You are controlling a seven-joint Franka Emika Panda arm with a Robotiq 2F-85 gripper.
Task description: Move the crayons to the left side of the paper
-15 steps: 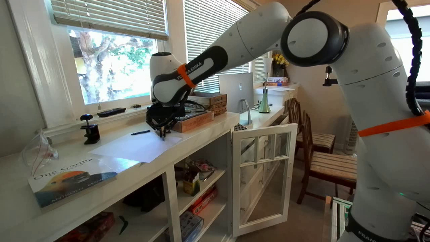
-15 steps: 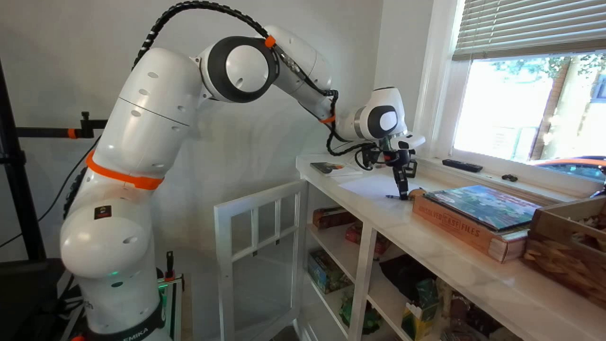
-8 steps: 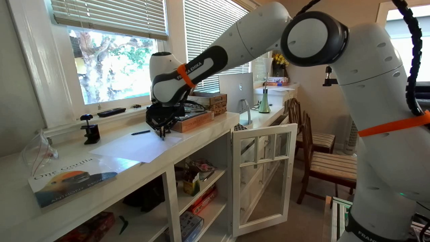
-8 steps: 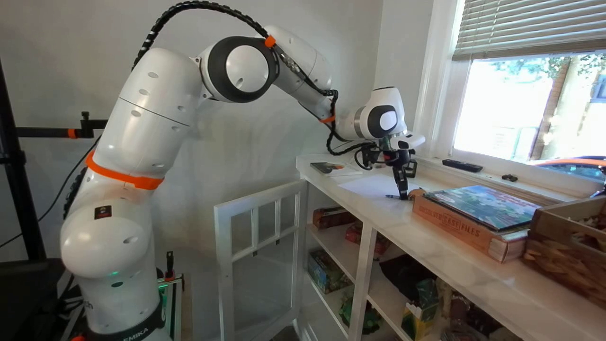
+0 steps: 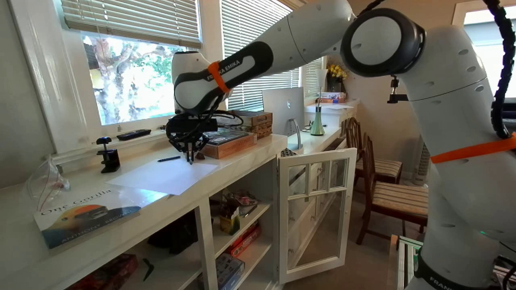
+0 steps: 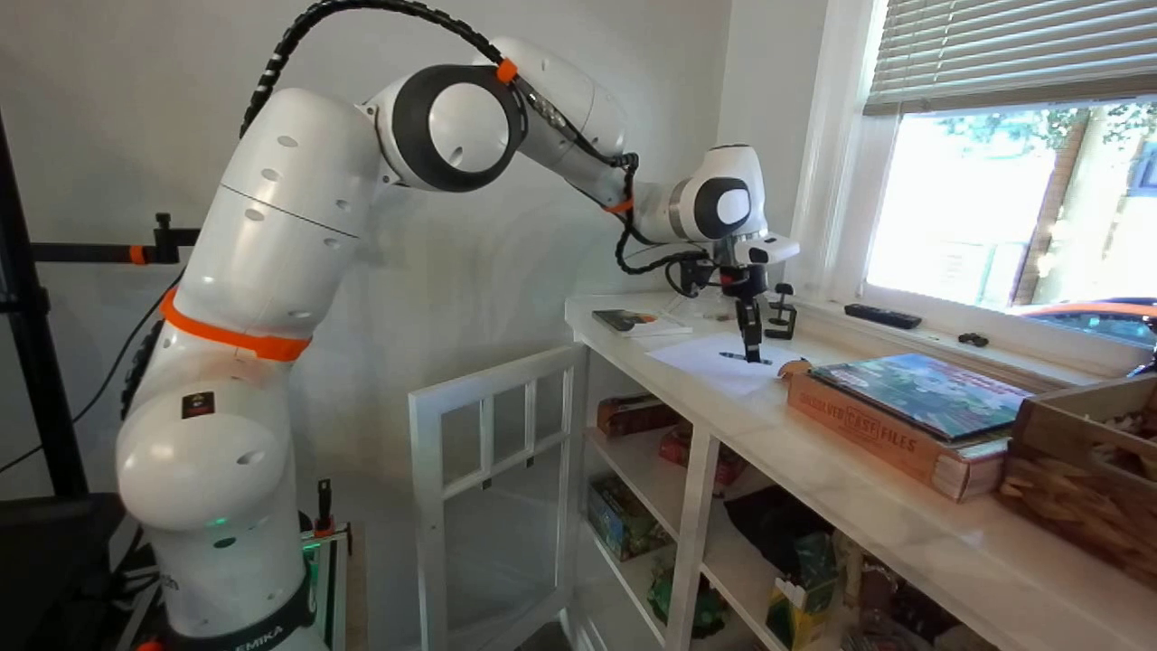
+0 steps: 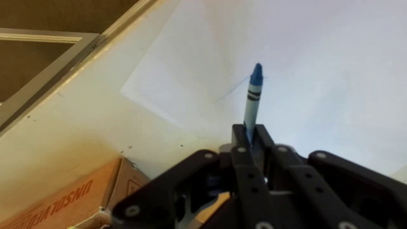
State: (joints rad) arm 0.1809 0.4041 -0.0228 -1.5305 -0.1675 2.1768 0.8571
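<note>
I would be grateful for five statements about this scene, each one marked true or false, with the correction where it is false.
1. The claw holds a crayon. True.
2. The crayon's tip is red. False: it is blue.
3. A black clamp stands on the counter, off the paper. True.
4. The paper is unmarked. False: a faint bluish line shows on it.
5. The white door stands open. True.

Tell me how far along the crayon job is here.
Done: the gripper is shut on a blue crayon. In hand: the wrist view shows it held over the paper. Left: releasing it at the paper's left side; whether the dark stick nearby also counts, I cannot tell.
</note>
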